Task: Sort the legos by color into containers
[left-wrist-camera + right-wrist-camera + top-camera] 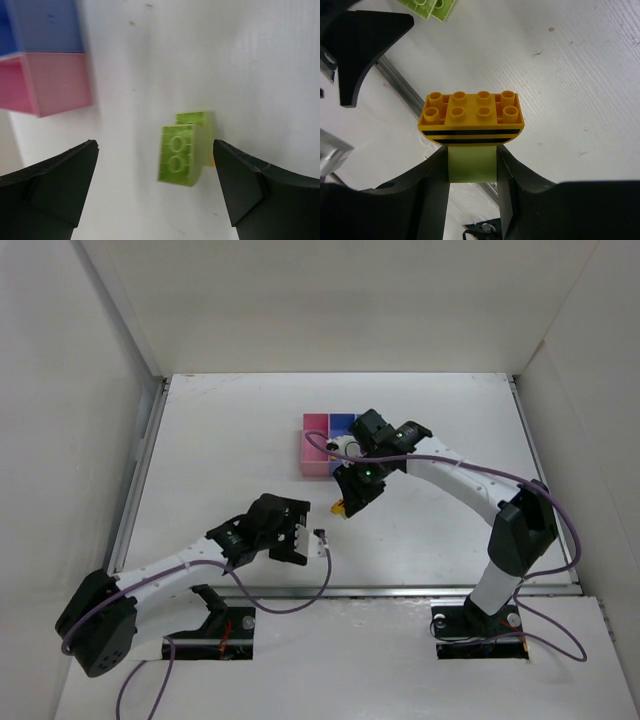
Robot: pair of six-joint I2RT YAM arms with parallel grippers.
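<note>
White surface (pixel 220 440), joined containers (pixel 312 455) at its far centre. Just in front of the pink bin (pixel 314 426), my right hand (pixel 472 160) clenches a lime brick (pixel 472 167) stuck to a yellow-orange, black-striped brick (pixel 472 117), long axis crosswise to the fingers. My left hand (pixel 155 145) is released, its fingers spread either side of a lime pair (pixel 182 152) lying on the surface, hollow underside facing the wrist camera.

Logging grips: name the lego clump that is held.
The orange-topped clump, pinched in the right gripper; the green pair lies loose on the table.
</note>
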